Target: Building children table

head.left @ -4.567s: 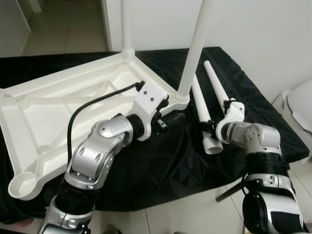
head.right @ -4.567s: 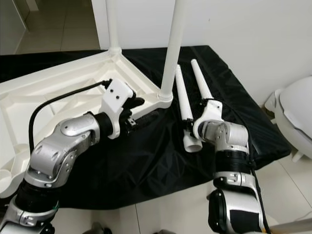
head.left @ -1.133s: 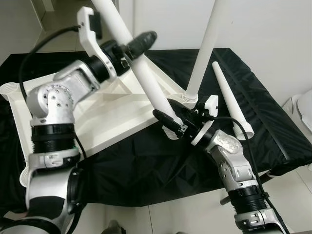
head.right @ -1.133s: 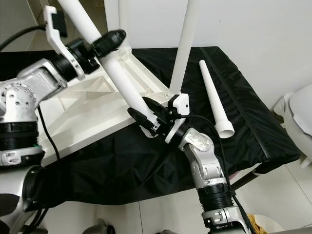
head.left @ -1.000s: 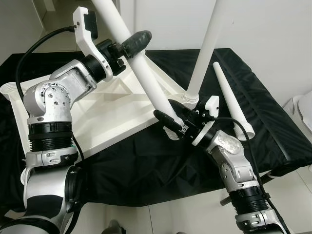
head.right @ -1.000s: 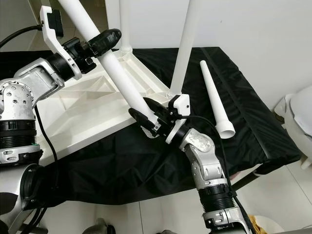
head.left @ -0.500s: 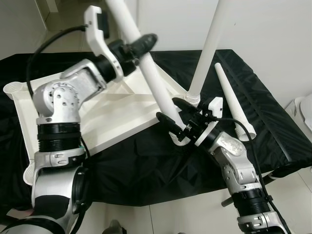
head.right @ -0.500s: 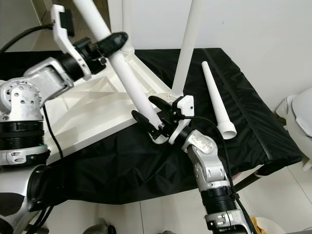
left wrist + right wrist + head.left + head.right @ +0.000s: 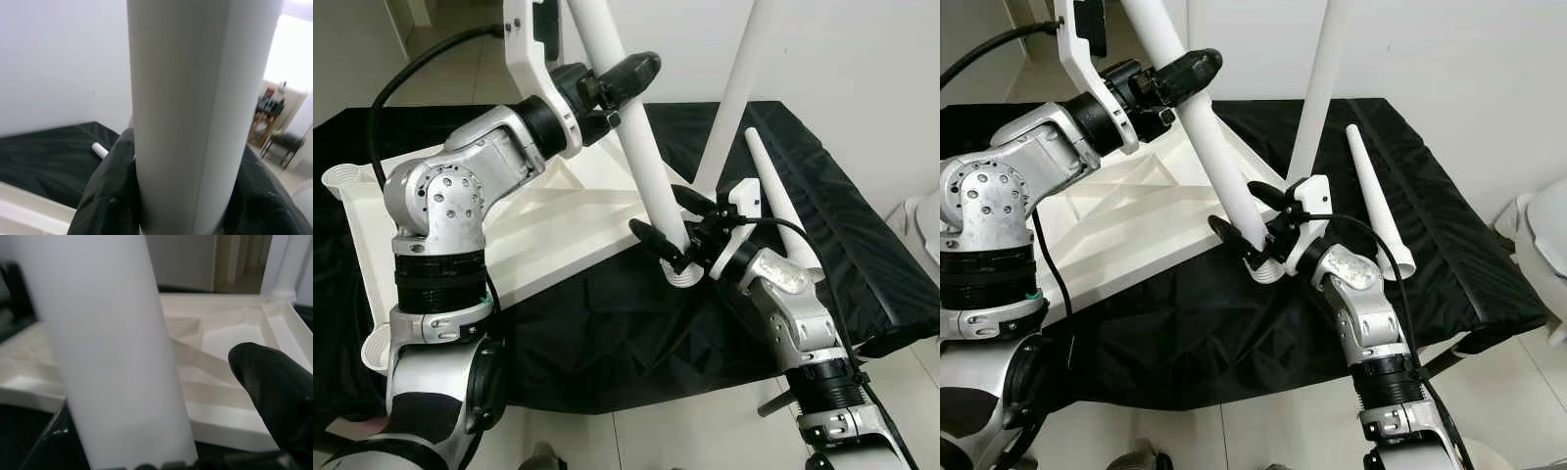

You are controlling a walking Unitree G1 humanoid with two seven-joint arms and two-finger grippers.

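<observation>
smooth white tapered leg (image 9: 646, 166), left gripper (image 9: 617, 83) clamped.

I have a white table leg (image 9: 1203, 127) held slanted between both tools: the left tool (image 9: 1180, 70) is clamped on its upper part, the right tool (image 9: 1252, 223) straddles its flared lower end with fingers spread. Behind lies the overturned white tabletop (image 9: 1126, 211) on a desk draped in black cloth (image 9: 1234, 333), a spare leg (image 9: 1376, 206) lying beside.

Black cloth (image 9: 607, 333) covers low platform. Directly on it: upturned white tabletop (image 9: 548, 220), left side; loose white leg (image 9: 778, 211) lying flat, right side.
</observation>
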